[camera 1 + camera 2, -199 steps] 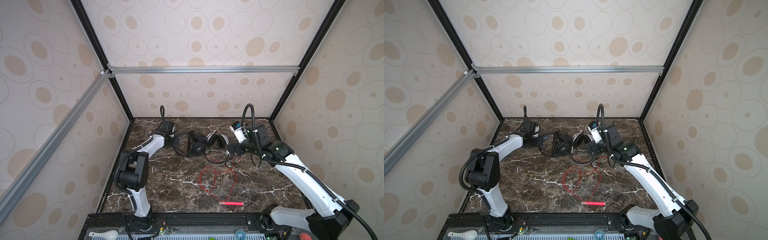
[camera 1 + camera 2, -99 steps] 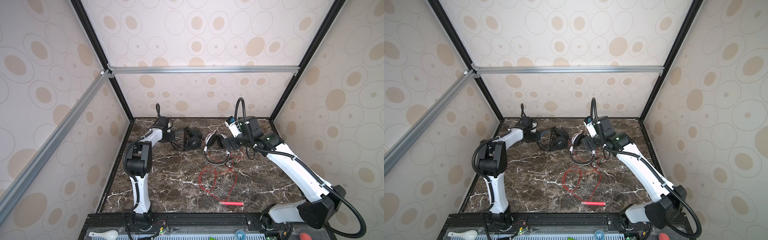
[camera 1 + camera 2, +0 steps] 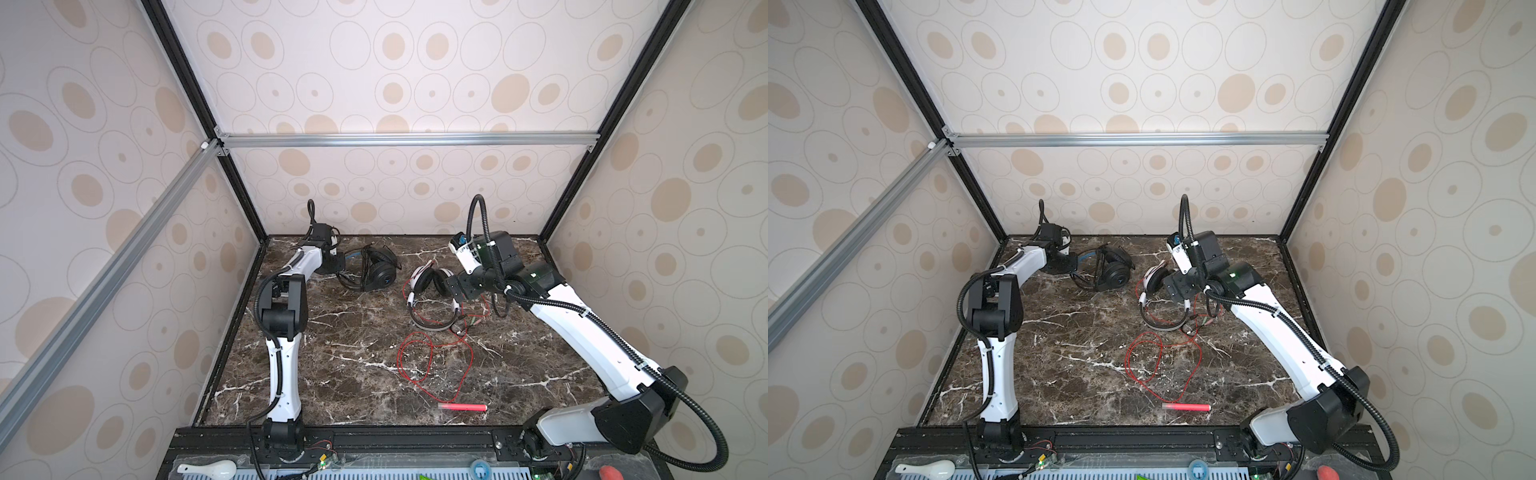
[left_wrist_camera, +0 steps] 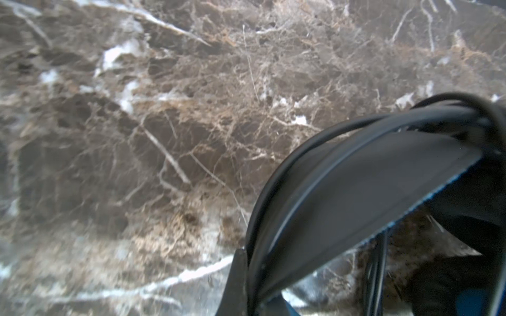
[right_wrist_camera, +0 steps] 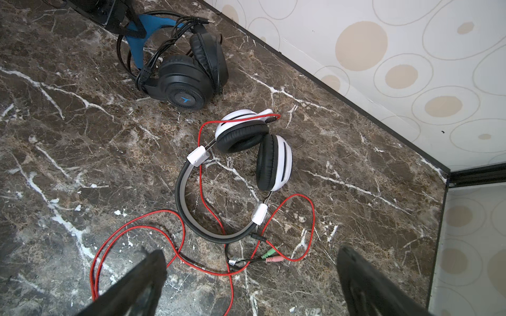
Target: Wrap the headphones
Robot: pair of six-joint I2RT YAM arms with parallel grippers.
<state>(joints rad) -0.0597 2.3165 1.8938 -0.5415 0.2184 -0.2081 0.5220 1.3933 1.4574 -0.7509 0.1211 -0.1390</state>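
Left gripper [image 3: 338, 266]: clamped shut on the blue-lined headband [image 5: 137, 41] of the black headset [image 3: 376, 270]. The cups lie just ahead of the fingers, and the black cable [image 5: 161, 54] is bundled over the band.
Left risk: if I tug, I expect those loops to slide off the band and the wrap to come undone.
White headset [image 5: 246, 142]: flat on the marble, ahead of and below my right gripper [image 5: 249, 254], untouched.
Right gripper: jaws spread wide and empty, hovering over the grey headband [image 5: 191, 219] and the plugs [image 5: 271, 255].
Red cable [image 5: 123, 227]: loose, crossing the band and sprawling back under the gripper.
Right risk: if I close here, I may pinch cable and band together, or the thin cable may slip from the pads.
Pink stick [image 3: 462, 407]: well behind the gripper. A dragged loop could sweep it.
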